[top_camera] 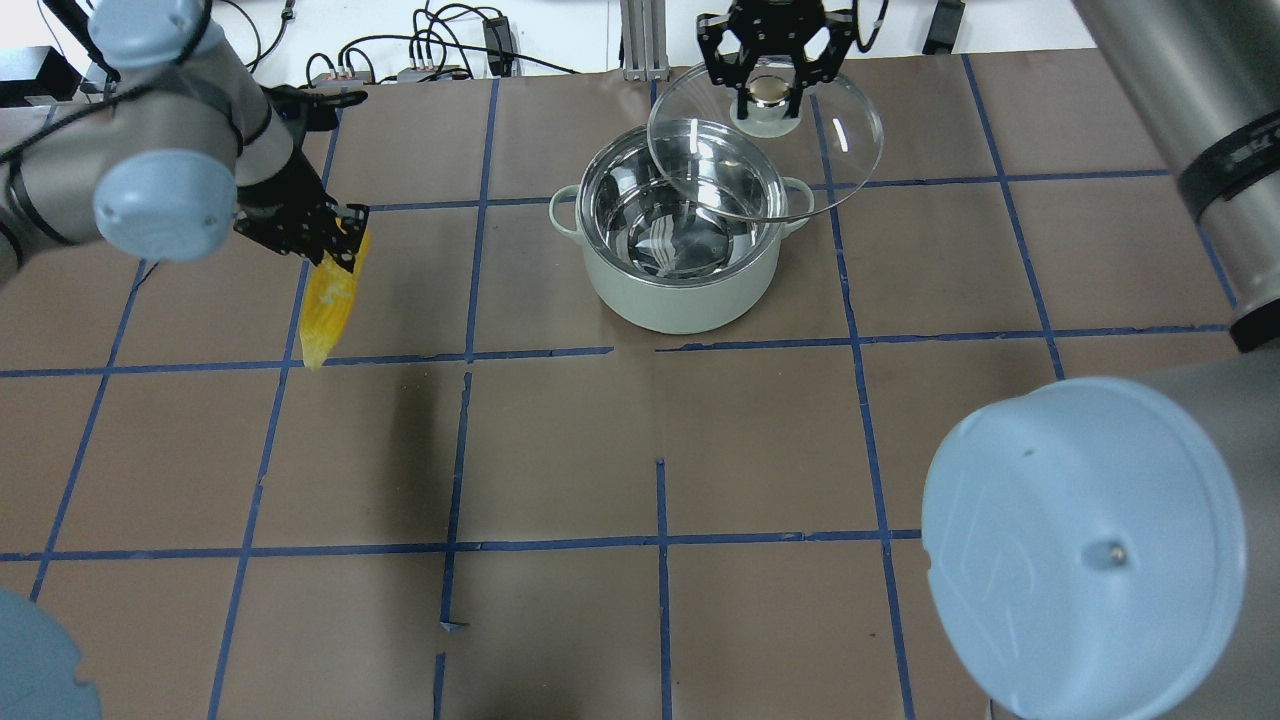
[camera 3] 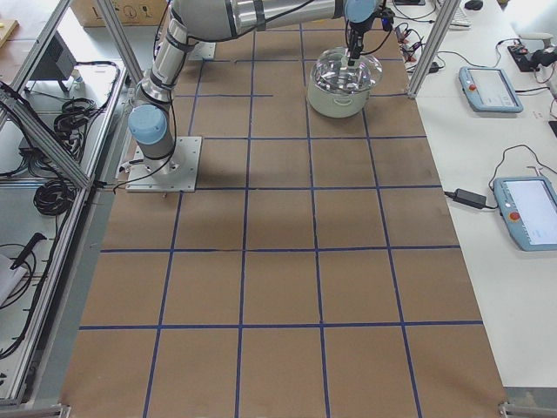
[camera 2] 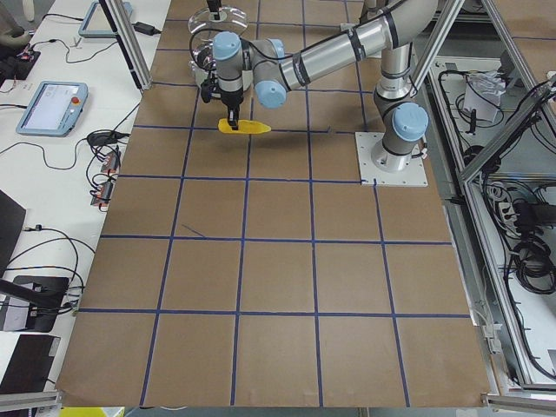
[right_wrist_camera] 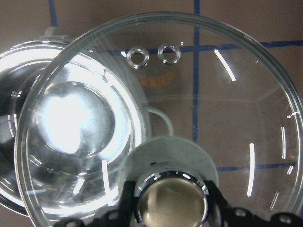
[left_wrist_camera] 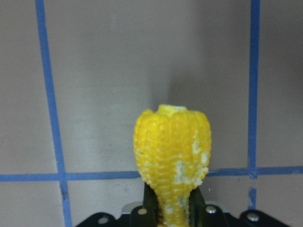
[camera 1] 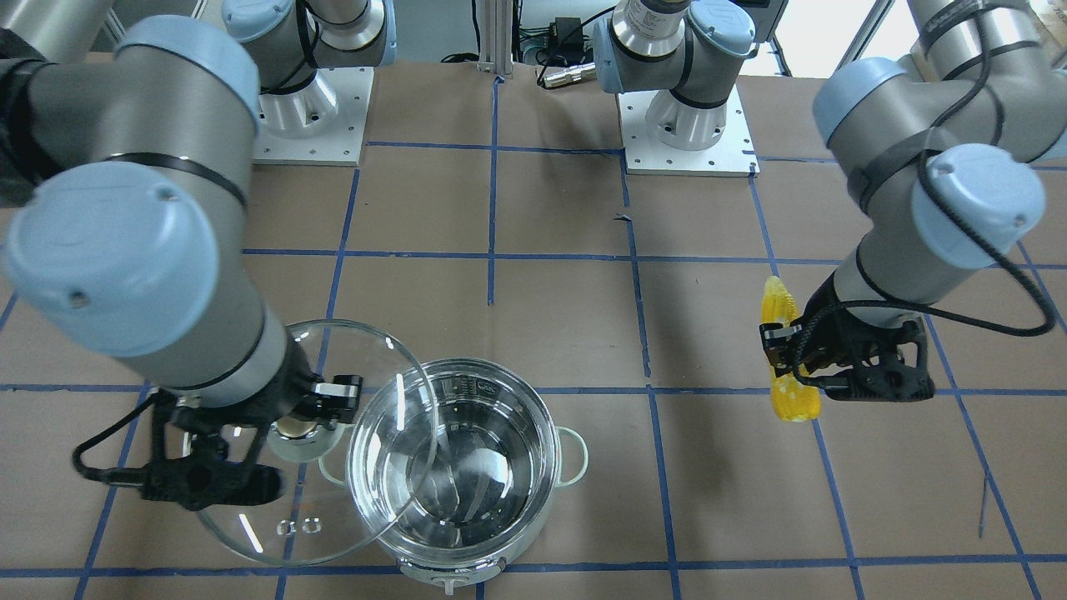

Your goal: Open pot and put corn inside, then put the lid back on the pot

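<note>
The shiny pot (camera 1: 508, 467) stands open and empty on the table; it also shows in the overhead view (top_camera: 680, 300). My right gripper (camera 1: 296, 429) is shut on the knob of the clear glass lid (camera 1: 367, 350). It holds the lid raised and shifted sideways, so the lid overlaps only part of the pot's rim (top_camera: 830, 130) (right_wrist_camera: 213, 109). My left gripper (camera 1: 783, 358) is shut on the yellow corn (camera 1: 779, 304) near its middle, well to the pot's side and high above the table (top_camera: 328, 305) (left_wrist_camera: 171, 146).
The brown table is marked with a blue tape grid (top_camera: 660, 545). Both arm bases sit on white plates (camera 1: 313, 125) (camera 1: 688, 133). Cables (top_camera: 420, 50) lie along the far edge. Tablets (camera 3: 487, 87) lie on the side benches.
</note>
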